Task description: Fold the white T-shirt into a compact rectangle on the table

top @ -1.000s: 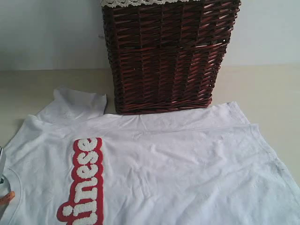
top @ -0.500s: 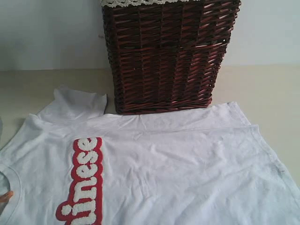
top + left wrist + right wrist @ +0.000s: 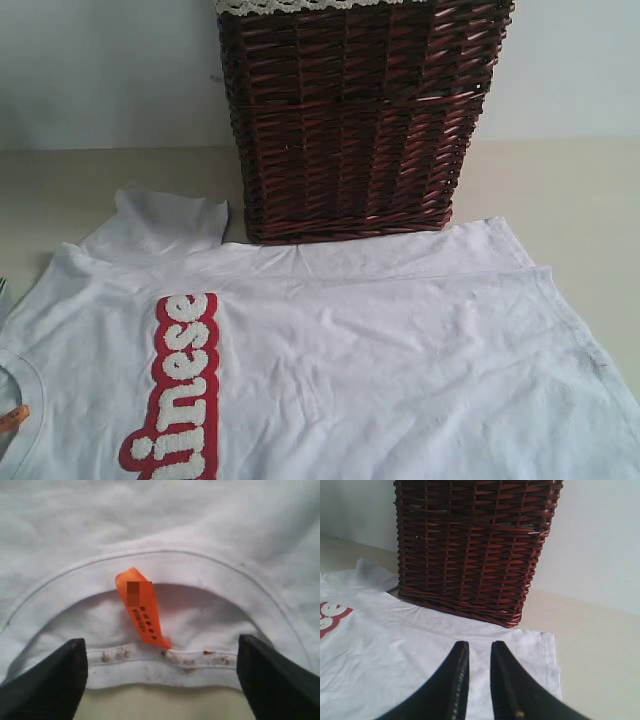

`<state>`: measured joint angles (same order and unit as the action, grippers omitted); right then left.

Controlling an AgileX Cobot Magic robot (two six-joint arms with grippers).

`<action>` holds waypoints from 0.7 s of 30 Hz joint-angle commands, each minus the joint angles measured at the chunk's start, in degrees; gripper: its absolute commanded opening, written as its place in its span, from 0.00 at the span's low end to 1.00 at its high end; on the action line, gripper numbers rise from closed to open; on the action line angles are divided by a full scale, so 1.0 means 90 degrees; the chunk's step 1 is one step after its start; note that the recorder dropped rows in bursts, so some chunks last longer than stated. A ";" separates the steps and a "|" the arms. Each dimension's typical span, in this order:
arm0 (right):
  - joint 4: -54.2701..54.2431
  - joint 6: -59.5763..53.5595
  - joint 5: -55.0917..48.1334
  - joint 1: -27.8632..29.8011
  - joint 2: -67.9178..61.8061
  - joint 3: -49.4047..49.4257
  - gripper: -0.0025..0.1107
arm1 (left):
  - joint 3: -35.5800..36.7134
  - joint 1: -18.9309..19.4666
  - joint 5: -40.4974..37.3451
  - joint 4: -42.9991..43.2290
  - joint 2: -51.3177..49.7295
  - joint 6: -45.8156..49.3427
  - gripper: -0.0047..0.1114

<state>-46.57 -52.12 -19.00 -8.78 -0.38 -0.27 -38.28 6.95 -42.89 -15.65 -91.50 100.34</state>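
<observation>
Before the dark reddish-brown woven wicker basket, the large wrinkled white cotton T-shirt is lying spread flat and face up on the wide pale beige matte table; its long side edge is running just beside the basket's base, and whether the two are touching I cannot tell. One short sleeve is sticking out next to the basket's lower corner, on the side toward the collar. Fuzzy white letters outlined in red are running across the chest, away from the basket toward the camera.

A strip of white lace trim is showing along the basket's top rim; the pale grey-blue wall is standing behind the basket.

The left gripper is hovering over the shirt's ribbed round collar, at the shirt end far from the basket; its two black fingers are standing spread wide, one to each side of the neck opening, gripping nothing. A small orange collar tag is lying folded between them; brownish specks are showing on the collar seam below it.

The right gripper is pointing at the basket from over the shirt's hem end; its black fingers are standing nearly together with a thin gap between them, and nothing is sitting in that gap.
</observation>
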 commanded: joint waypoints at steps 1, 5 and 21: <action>0.0026 -0.0005 0.0009 -0.0010 0.0042 0.0030 0.17 | 0.0135 -0.0017 0.0329 0.0029 -0.0216 0.0161 0.72; 0.0026 -0.0005 0.0009 -0.0010 0.0042 0.0030 0.17 | 0.0158 -0.0017 0.0431 -0.0001 -0.0401 0.0175 0.72; 0.0026 -0.0019 0.0009 -0.0010 0.0042 0.0030 0.17 | 0.0158 -0.0017 0.0463 0.0042 -0.0853 0.0321 0.72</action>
<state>-46.57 -52.12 -19.00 -8.78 -0.38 -0.27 -37.31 6.95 -39.19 -15.42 -97.60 103.12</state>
